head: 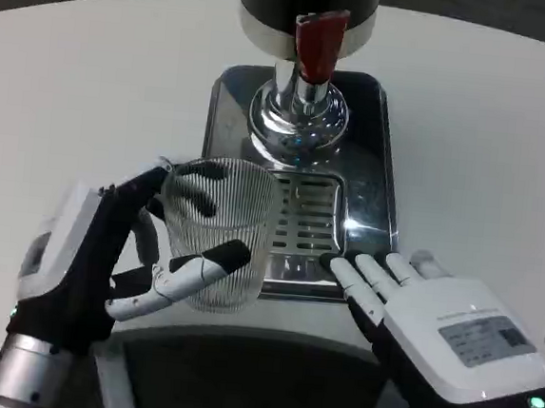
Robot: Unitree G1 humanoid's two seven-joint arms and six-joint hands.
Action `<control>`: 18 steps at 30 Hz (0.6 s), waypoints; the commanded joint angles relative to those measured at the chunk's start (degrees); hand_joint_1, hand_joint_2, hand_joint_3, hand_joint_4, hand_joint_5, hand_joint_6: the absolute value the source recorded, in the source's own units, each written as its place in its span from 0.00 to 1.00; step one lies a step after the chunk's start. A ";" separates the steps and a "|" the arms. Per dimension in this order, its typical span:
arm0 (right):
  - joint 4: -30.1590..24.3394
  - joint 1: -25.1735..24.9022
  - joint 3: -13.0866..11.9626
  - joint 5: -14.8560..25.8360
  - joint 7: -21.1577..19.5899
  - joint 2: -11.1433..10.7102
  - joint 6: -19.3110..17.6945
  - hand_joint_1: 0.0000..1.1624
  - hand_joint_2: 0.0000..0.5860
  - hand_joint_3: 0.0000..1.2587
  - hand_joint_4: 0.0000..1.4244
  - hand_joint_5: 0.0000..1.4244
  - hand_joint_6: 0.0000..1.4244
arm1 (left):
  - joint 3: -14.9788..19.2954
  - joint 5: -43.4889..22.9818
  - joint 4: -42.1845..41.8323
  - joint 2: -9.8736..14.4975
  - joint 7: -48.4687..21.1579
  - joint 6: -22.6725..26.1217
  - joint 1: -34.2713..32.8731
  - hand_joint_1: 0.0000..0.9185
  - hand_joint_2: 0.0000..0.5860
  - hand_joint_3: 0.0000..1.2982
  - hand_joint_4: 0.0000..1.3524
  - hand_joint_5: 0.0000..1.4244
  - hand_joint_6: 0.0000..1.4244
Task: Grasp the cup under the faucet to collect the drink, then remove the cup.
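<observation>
Cup (217, 233), a clear ribbed glass, stands upright in the grip of the left hand (105, 266), whose dark fingers (197, 195) wrap round its far side while the thumb (205, 263) presses its near wall. It is held at the front left corner of the shiny metal drip tray (370, 174), partly over the slotted grate (304, 221) and partly past the tray's edge, on the near side of the faucet (320, 41) rather than directly beneath it. Through the glass nothing coloured can be seen; whether it holds any liquid cannot be told. The faucet has a red lever and a chrome base below a dark dispenser body. The right hand (435, 309) is held flat and empty, palm down, fingers stretched out together with their tips at the tray's front right edge, just beside the grate. The tray rests on the white table (92, 83)
</observation>
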 commanded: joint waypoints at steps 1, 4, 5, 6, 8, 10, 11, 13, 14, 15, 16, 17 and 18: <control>-1.18 1.14 -0.13 -0.41 0.84 0.76 -0.26 0.55 0.59 0.00 0.00 0.00 0.00 | -0.47 1.54 4.66 1.21 3.57 -2.93 -3.62 0.29 0.79 0.61 0.68 0.54 0.78; -1.45 1.70 -0.24 -0.55 0.87 1.10 -0.42 0.55 0.59 0.00 0.00 0.00 0.00 | -1.40 2.65 8.09 1.79 5.20 -3.64 -6.17 0.29 0.79 0.61 0.68 0.54 0.78; -1.53 1.90 -0.28 -0.59 0.84 1.21 -0.48 0.55 0.59 0.00 0.00 0.00 0.00 | -1.77 3.14 9.53 1.98 5.89 -3.91 -7.35 0.29 0.79 0.61 0.68 0.54 0.78; -1.63 2.11 -0.32 -0.64 0.82 1.30 -0.51 0.55 0.59 0.00 0.00 0.00 0.00 | -2.02 3.52 10.57 2.12 6.44 -4.18 -8.16 0.29 0.79 0.61 0.68 0.54 0.78; -1.83 2.52 -0.45 -0.68 0.76 1.46 -0.56 0.55 0.59 0.00 0.00 0.00 0.00 | -2.54 4.22 12.87 2.38 7.59 -4.74 -10.05 0.29 0.79 0.61 0.68 0.54 0.78; -2.01 2.87 -0.59 -0.66 0.73 1.54 -0.59 0.55 0.59 0.00 0.00 0.00 0.00 | -3.27 4.91 15.54 2.58 8.93 -5.09 -12.40 0.29 0.79 0.61 0.68 0.54 0.78; -2.15 3.08 -0.67 -0.64 0.71 1.55 -0.60 0.55 0.59 0.00 0.00 0.00 0.00 | -3.58 5.23 16.68 2.62 9.53 -5.25 -13.36 0.29 0.79 0.62 0.68 0.54 0.78; -2.39 3.41 -0.80 -0.61 0.68 1.58 -0.63 0.55 0.59 0.00 0.00 0.00 0.00 | -4.36 5.98 19.30 2.54 10.86 -5.54 -15.53 0.29 0.79 0.62 0.68 0.54 0.78; -2.51 3.57 -0.86 -0.61 0.66 1.61 -0.64 0.55 0.59 0.00 0.00 0.00 0.00 | -4.70 6.22 20.26 2.53 11.38 -5.67 -16.28 0.29 0.79 0.62 0.68 0.54 0.78; -2.63 3.75 -0.96 -0.61 0.63 1.65 -0.63 0.55 0.59 0.00 0.00 0.00 0.00 | -5.25 6.57 21.76 2.41 12.16 -5.66 -17.46 0.29 0.79 0.62 0.68 0.54 0.78; -2.72 3.88 -1.02 -0.61 0.61 1.68 -0.63 0.55 0.59 0.00 0.00 0.00 0.00 | -5.82 6.96 23.26 2.27 12.97 -5.62 -18.64 0.29 0.79 0.62 0.68 0.54 0.78; -2.80 4.01 -1.10 -0.61 0.58 1.71 -0.64 0.55 0.59 0.00 0.00 0.00 0.00 | -6.25 7.22 24.38 2.22 13.62 -5.66 -19.46 0.29 0.79 0.62 0.68 0.54 0.78; -2.89 4.15 -1.16 -0.63 0.57 1.74 -0.64 0.55 0.59 0.00 0.00 0.00 0.00 | -6.70 7.57 25.71 2.13 14.36 -5.72 -20.45 0.29 0.79 0.62 0.68 0.54 0.78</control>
